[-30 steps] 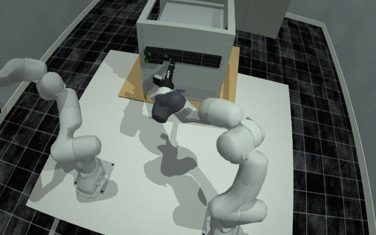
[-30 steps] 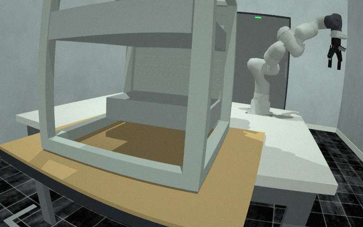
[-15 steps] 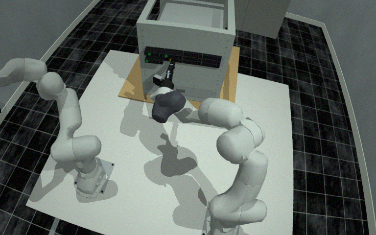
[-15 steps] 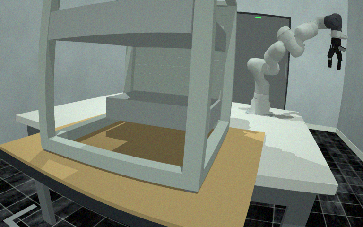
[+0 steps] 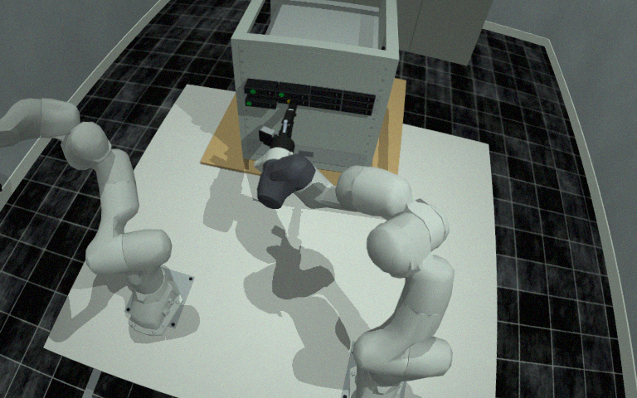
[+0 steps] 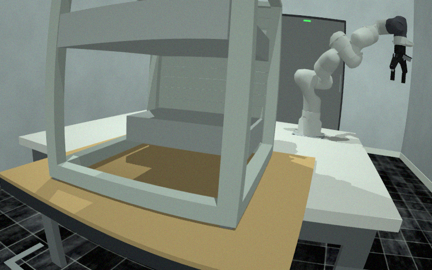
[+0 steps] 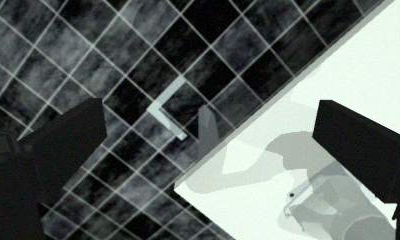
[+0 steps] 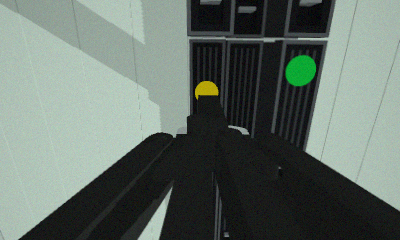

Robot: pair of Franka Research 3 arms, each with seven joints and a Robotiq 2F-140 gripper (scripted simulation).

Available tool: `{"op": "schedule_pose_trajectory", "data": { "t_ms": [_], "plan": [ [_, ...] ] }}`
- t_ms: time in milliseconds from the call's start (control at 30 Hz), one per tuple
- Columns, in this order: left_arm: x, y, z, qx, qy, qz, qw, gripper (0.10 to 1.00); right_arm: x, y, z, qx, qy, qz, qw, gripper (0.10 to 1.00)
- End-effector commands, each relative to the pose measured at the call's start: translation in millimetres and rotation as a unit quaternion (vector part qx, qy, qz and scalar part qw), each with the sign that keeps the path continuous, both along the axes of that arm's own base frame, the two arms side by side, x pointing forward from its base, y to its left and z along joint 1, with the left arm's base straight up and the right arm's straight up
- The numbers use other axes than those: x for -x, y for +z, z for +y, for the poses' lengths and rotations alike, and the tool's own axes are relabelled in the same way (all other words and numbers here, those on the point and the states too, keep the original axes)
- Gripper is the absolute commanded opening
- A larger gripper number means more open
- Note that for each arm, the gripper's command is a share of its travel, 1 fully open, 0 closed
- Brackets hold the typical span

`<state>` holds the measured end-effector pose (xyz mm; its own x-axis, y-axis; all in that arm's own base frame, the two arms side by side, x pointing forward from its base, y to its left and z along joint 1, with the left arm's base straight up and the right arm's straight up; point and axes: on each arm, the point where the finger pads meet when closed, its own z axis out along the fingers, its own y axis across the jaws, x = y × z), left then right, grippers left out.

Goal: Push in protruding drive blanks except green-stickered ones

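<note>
The rack (image 5: 312, 66) (image 6: 237, 133) stands upright. Black drive blanks cross its front in rows. Green stickers mark an upper left blank (image 5: 263, 92), the blank beside it (image 5: 294, 97) (image 8: 313, 92) and a lower left blank (image 5: 261, 104). My right gripper (image 5: 292, 104) (image 8: 207, 111) is shut, its tips at a blank with a yellow sticker (image 8: 206, 89), partly covering the sticker. Contact and how far this blank sticks out cannot be told; the fingers hide much of it. My left gripper (image 6: 397, 80) (image 7: 210, 118) is open and empty, far from the rack, beyond the white table's edge.
The rack stands on a wooden board (image 5: 221, 143) (image 6: 278, 200), on the white table (image 5: 203, 295) (image 6: 345, 187). The left arm (image 5: 119, 196) stands left in the top view; the right arm (image 5: 386, 191) reaches across from the right. A cabinet (image 5: 440, 29) stands behind the rack.
</note>
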<state>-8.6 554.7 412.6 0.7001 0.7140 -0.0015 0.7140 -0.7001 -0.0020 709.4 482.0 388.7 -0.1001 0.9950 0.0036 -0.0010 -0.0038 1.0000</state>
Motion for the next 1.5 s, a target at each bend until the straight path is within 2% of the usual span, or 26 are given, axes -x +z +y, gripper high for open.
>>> {"op": "schedule_pose_trajectory", "data": {
  "t_ms": [0,400,633,1167,1200,1467],
  "plan": [
    [-0.3,0.4,-0.3,0.000,0.003,-0.001,1.0000,1.000,5.7,-1.0,0.2,0.002,0.001,0.000,1.0000,0.099],
    [-0.3,0.4,-0.3,0.000,0.003,-0.001,1.0000,1.000,68.2,-1.0,-6.2,0.002,0.001,0.000,1.0000,0.099],
    [-0.3,0.4,-0.3,0.000,0.003,-0.001,1.0000,1.000,80.2,-1.0,-7.4,0.002,0.001,0.000,1.0000,0.099],
    [-0.3,0.4,-0.3,0.000,0.003,-0.001,1.0000,1.000,80.6,-1.0,-7.5,0.002,0.001,0.000,1.0000,0.099],
    [-0.3,0.4,-0.3,0.000,0.003,-0.001,1.0000,1.000,80.6,-1.0,-7.5,0.002,0.001,0.000,1.0000,1.000],
    [-0.3,0.4,-0.3,0.000,0.003,-0.001,1.0000,1.000,80.6,-1.0,-7.5,0.002,0.001,0.000,1.0000,1.000]
  ]
}}
